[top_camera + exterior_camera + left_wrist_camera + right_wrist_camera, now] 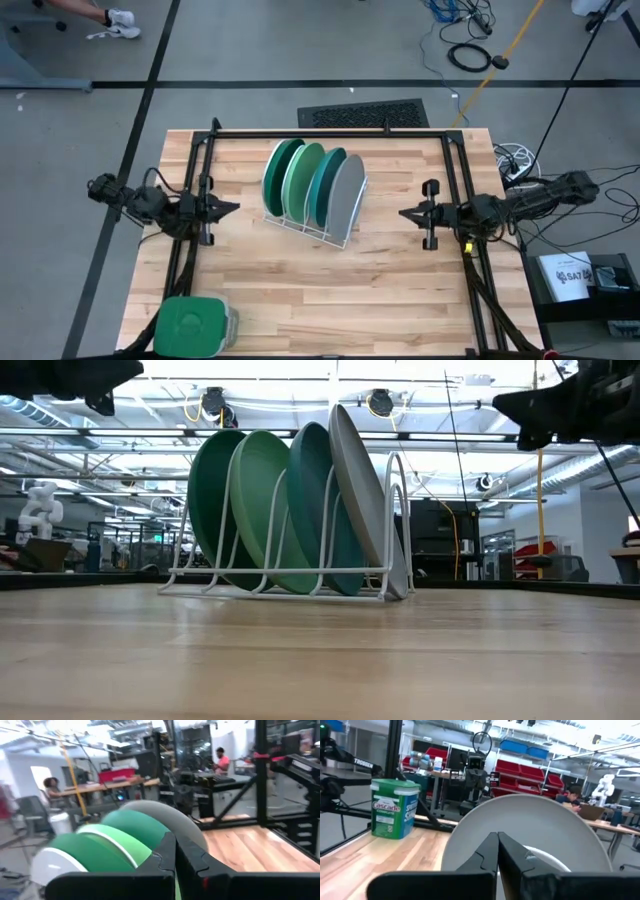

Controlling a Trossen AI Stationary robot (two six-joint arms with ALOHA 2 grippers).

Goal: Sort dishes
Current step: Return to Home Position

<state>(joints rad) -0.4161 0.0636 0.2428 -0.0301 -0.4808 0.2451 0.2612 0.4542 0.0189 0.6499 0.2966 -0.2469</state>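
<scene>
My left gripper (232,208) and right gripper (405,213) hang pinched together, empty, by the wooden worktop's (400,300) side edges; four round green-to-grey plastic plates (300,178) fill the white wire rack (343,236).

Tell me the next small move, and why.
Probably just park both arms: the dark green plate, mint plate, teal plate and grey plate stand in the rack, and the left gripper and right gripper are shut, empty.

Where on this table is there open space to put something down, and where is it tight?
The widest bare tabletop runs from the white dish rack toward the edge holding the green square container, and across to the right arm's side. Tight spots: between the rack and the left gripper, and between it and the right gripper.
</scene>
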